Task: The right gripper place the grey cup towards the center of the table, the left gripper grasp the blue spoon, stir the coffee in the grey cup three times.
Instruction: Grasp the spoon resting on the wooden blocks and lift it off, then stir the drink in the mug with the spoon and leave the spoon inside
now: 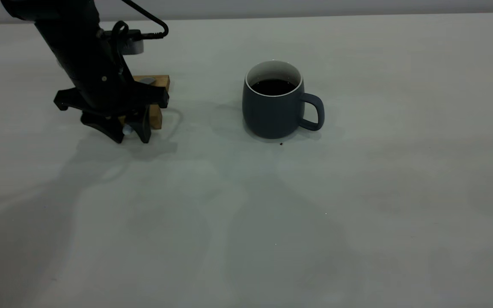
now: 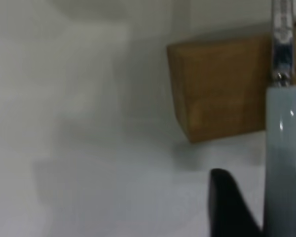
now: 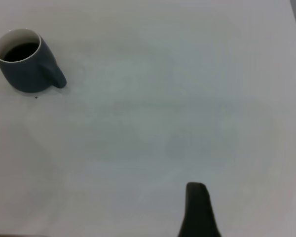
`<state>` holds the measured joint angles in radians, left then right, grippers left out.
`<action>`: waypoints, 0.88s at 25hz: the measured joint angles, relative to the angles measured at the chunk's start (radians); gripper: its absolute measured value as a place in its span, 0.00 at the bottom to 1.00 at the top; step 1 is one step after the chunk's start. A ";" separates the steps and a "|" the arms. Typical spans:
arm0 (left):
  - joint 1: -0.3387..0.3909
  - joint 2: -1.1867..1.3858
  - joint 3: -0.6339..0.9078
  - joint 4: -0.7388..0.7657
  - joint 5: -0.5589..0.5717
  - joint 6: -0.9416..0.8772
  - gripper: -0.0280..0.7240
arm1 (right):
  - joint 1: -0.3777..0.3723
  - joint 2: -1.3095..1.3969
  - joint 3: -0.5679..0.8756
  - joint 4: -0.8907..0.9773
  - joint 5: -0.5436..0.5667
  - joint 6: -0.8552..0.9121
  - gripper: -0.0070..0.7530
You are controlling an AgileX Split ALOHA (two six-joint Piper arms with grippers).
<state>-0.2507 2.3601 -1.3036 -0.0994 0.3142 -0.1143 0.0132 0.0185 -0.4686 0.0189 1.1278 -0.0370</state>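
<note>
Left tool (image 1: 133, 132) astride blue spoon (image 2: 284, 168)

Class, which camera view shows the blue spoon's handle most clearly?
The left wrist view: the blue spoon shows its pale handle and metal neck against the wooden block. The exterior view shows only glimpses at the left end effector; the right wrist view shows none.
</note>
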 joint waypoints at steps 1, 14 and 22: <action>0.000 0.003 -0.001 -0.002 -0.002 0.000 0.46 | 0.000 0.000 0.000 0.000 0.000 0.000 0.78; 0.000 -0.075 -0.362 -0.066 0.577 -0.232 0.23 | 0.000 0.000 0.000 0.000 0.000 -0.001 0.78; 0.000 -0.093 -0.543 -0.487 0.854 -0.645 0.23 | 0.000 0.000 0.000 0.000 0.000 0.000 0.78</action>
<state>-0.2507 2.2667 -1.8463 -0.5868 1.1678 -0.7596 0.0132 0.0185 -0.4686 0.0189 1.1278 -0.0369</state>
